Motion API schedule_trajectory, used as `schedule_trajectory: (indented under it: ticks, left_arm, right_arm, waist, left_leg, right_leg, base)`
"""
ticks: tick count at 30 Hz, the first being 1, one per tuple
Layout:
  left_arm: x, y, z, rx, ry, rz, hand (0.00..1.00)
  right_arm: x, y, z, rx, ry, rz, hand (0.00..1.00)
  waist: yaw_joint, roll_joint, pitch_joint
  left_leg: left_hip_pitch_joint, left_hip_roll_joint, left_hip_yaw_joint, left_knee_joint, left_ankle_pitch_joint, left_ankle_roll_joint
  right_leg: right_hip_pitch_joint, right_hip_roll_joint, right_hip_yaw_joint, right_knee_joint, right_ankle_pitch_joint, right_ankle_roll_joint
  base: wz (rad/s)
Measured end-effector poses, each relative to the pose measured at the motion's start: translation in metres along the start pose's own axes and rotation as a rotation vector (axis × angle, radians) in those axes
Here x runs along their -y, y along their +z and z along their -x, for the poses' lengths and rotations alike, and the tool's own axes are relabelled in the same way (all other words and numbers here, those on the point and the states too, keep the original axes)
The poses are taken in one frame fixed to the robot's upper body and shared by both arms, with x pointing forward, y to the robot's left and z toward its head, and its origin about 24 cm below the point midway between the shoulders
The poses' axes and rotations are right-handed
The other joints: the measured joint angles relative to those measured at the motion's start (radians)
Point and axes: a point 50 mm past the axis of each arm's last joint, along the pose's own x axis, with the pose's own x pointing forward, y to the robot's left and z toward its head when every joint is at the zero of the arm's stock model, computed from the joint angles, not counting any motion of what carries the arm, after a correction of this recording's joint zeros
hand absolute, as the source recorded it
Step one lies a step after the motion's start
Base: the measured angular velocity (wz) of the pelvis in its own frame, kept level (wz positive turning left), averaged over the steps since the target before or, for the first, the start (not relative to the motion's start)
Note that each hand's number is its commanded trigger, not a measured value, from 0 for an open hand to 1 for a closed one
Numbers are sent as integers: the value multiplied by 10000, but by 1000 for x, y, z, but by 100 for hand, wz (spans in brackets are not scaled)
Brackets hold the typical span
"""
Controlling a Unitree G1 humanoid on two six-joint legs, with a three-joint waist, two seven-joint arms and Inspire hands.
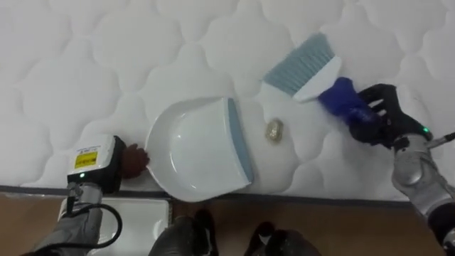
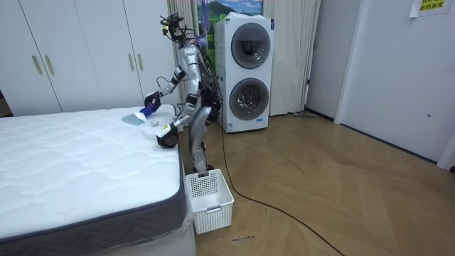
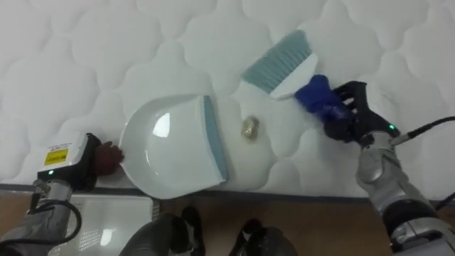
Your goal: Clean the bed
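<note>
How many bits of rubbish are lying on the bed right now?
1: a small crumpled scrap lies on the mattress, between the dustpan and the brush. More could be hidden under the dustpan.

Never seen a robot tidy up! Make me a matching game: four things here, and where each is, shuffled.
1 dustpan
2 brush
3 small tan lump
4 white basket

A in the right hand
B on the mattress, between two tools
C on the floor
D held by the left hand

Pairs: 1-D, 2-A, 3-B, 4-C
</note>
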Motion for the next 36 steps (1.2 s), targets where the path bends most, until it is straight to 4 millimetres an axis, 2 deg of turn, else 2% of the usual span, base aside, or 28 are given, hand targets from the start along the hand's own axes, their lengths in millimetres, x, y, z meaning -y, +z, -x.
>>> schedule_trajectory:
  ticks: [2, 5, 8, 14, 17, 22, 25, 30, 36]
  left_arm:
    - [-3, -8, 1, 40, 148, -322, 100]
    - [-8, -13, 1, 99, 339, -604, 100]
    - [-11, -18, 0, 90, 395, -760, 100]
    - [-18, -23, -2, 240, 561, -1127, 100]
    - [-22, -26, -3, 240, 668, -1237, 100]
    - [-25, -28, -4, 228, 717, -1342, 100]
    - [-28, -31, -4, 250, 812, -1471, 100]
    - [-30, -36, -3, 134, 956, -1596, 100]
    - [-31, -37, -4, 105, 966, -1606, 100]
  right_arm:
    - [9, -12, -2, -238, -126, 1250, 100]
    - [21, -19, -6, -267, -302, 2549, 100]
    - [27, -14, -11, 120, -407, 3297, 100]
    - [37, -9, -16, 868, -418, 5241, 100]
    - [42, -1, -21, 1440, -573, 6207, 100]
    - [47, 12, -26, 2124, -917, 7718, 100]
    - [48, 22, -28, 2484, -1037, 8462, 100]
    - [44, 36, -27, 2954, -955, 8849, 100]
    - [41, 44, -23, 3381, -1059, 9154, 100]
  waist:
    - [-77, -209, -53]
    - [-166, -354, -77]
    - [-189, -423, -70]
    - [-53, -684, -61]
    - [-39, -739, -49]
    - [-25, -805, -14]
    - [-17, -830, 0]
    - [134, -799, 22]
    - [253, -793, 28]
  left_leg:
    - [-54, 99, 0, 84, -5, -10]
    - [-213, 143, 16, 92, 17, -20]
    - [-261, 318, 157, 98, 53, -3]
    - [-331, 457, 271, 119, 79, -44]
    - [-454, 546, 230, 120, 125, -101]
    - [-488, 589, 271, 108, 119, -154]
    - [-551, 687, 259, 117, 142, -184]
    - [-607, 1049, 206, 293, 97, -298]
    - [-608, 1044, 205, 231, 147, -377]
  right_leg:
    - [-20, 112, 31, -36, 30, -41]
    - [-197, 145, 36, -65, 123, -116]
    - [-279, 299, 105, -220, 262, -172]
    - [-416, 416, 179, -251, 310, -263]
    - [-446, 473, 51, -349, 369, -334]
    - [-518, 511, 77, -368, 380, -366]
    - [-533, 630, 49, -499, 442, -399]
    - [-386, 995, -31, -822, 599, -495]
    - [-432, 996, -54, -862, 578, -488]
  base:
    - [-8]
    - [-8]
    - [-17]
    - [-8]
    - [-2]
    - [-2]
    - [-7]
    - [-12]
    - [-6]
